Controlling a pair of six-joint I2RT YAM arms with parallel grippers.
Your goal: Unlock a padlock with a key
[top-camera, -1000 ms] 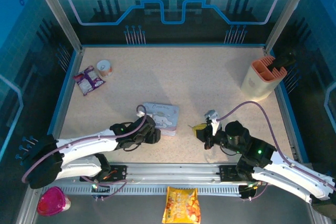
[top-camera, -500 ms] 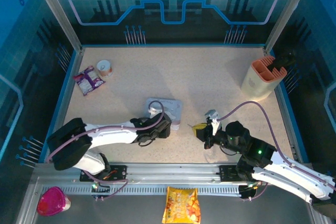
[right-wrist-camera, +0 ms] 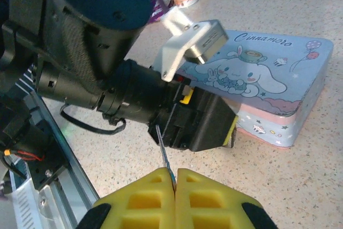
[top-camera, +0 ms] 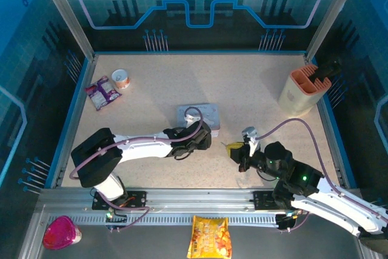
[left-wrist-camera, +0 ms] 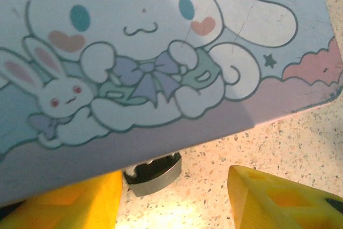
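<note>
Left gripper (left-wrist-camera: 172,189), fingers apart, straddles the padlock (left-wrist-camera: 154,172) against the tin (left-wrist-camera: 161,52) near the surface's middle, while right gripper (right-wrist-camera: 175,178) pinches the thin key (right-wrist-camera: 164,154), which could twist loose on insertion.

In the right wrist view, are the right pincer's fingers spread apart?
No, the right pincer has its yellow fingers pressed together, pinching the thin key.

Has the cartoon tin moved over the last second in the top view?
Yes. The cartoon tin has shifted rightward and up in the view, away from the purple packet and nearer the orange holder.
</note>
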